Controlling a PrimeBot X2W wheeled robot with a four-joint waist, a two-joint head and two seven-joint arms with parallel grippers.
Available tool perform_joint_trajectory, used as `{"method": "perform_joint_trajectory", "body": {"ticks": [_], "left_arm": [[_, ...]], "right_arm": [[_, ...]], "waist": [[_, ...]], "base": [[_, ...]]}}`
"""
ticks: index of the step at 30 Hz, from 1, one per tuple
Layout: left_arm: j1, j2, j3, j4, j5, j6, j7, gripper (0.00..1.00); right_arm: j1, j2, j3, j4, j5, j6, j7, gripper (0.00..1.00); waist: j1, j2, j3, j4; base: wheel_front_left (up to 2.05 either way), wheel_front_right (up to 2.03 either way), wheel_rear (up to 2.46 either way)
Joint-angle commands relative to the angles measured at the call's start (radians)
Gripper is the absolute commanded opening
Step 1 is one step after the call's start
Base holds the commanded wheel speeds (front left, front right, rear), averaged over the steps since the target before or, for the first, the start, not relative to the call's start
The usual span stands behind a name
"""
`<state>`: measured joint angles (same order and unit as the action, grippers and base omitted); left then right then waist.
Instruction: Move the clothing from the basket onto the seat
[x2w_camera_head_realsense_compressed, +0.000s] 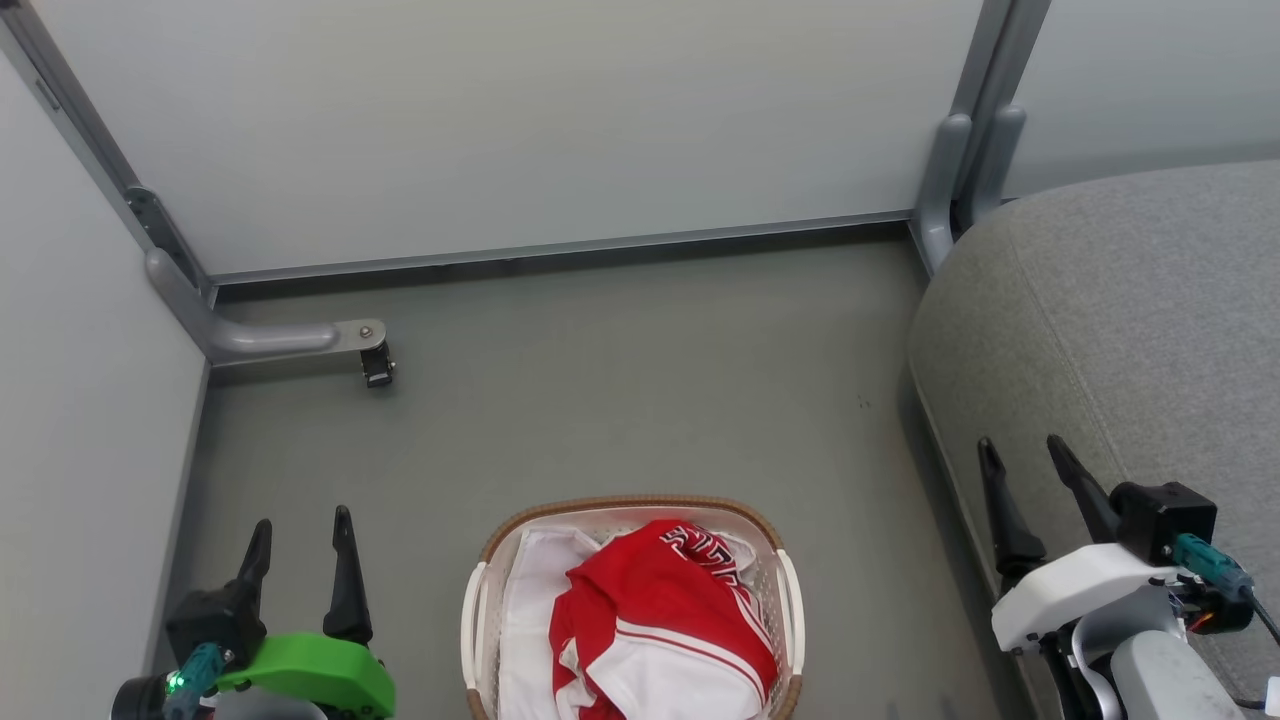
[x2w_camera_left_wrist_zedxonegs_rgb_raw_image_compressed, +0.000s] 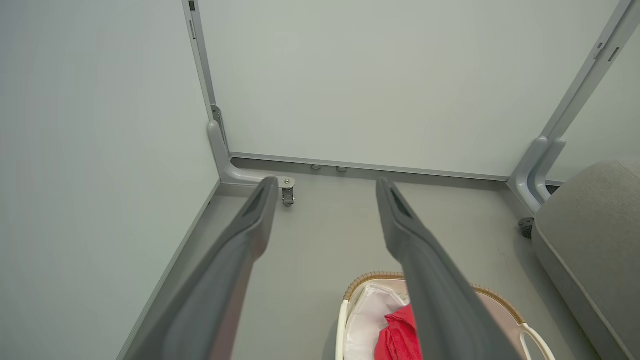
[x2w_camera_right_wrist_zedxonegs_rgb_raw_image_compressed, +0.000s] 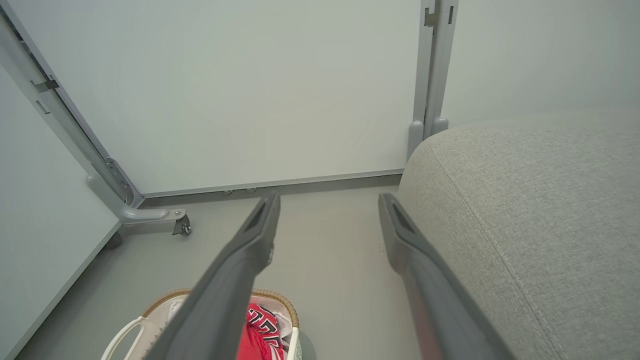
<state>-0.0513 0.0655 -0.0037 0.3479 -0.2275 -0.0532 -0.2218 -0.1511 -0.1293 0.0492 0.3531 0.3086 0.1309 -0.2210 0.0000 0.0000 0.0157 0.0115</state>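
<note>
Panels of pale partition (x2w_camera_head_realsense_compressed: 500, 120) stand behind and to the left of the basket (x2w_camera_head_realsense_compressed: 620, 503). From their corner, a grey metal foot (x2w_camera_head_realsense_compressed: 290, 338) with a small caster reaches over the floor (x2w_camera_head_realsense_compressed: 640, 380), well back and left of the basket.

The left gripper (x2w_camera_head_realsense_compressed: 302, 520) hangs just left of the basket. Its two dark fingers are spread wide with nothing between them, and they are clear of the rim.

The basket sits on the floor, with white perforated sides under a brown woven rim and a white handle on each side. All of the clothing (x2w_camera_head_realsense_compressed: 650, 610) lies inside it. Bright red cloth and red-and-white striped cloth with lettering are bunched together toward the basket's right half, and I cannot tell where one garment ends. A white garment (x2w_camera_head_realsense_compressed: 530, 600) shows along the basket's left side.

The right gripper (x2w_camera_head_realsense_compressed: 1020, 445) is right of the basket and well apart from it, with its fingers also wide and empty.

The seat (x2w_camera_head_realsense_compressed: 1130, 330), grey woven fabric with a rounded edge and a seam, lies right of the basket, a strip of floor between them.
</note>
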Motion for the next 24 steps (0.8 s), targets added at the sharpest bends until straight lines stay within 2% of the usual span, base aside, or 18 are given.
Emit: {"method": "perform_joint_trajectory", "body": {"ticks": [1,6,13,24], "left_arm": [[0.008,-0.004,0.005,-0.006,0.02,-0.004,-0.009,1.0],[0.016,-0.01,0.026,0.011,0.005,-0.035,-0.018,1.0],[0.012,-0.014,0.036,0.034,0.029,-0.063,-0.03,1.0],[-0.047,-0.013,-0.043,0.079,0.037,-0.077,-0.044,1.0]], "right_arm": [[-0.009,0.001,-0.017,0.005,-0.025,0.0,-0.01,1.0],[-0.006,0.015,-0.048,0.025,-0.064,0.0,-0.02,1.0],[-0.015,0.017,-0.04,0.027,-0.114,0.0,-0.032,1.0],[-0.066,0.008,-0.021,-0.022,-0.16,0.0,-0.045,1.0]], "waist": [[0.0,0.0,0.0,0.0],[0.0,0.0,0.002,0.002],[0.0,0.0,0.01,-0.002],[0.0,0.0,0.118,-0.023]], "base": [[0.0,0.0,0.0],[0.0,0.0,0.0],[0.0,0.0,0.0],[0.0,0.0,0.0]]}}
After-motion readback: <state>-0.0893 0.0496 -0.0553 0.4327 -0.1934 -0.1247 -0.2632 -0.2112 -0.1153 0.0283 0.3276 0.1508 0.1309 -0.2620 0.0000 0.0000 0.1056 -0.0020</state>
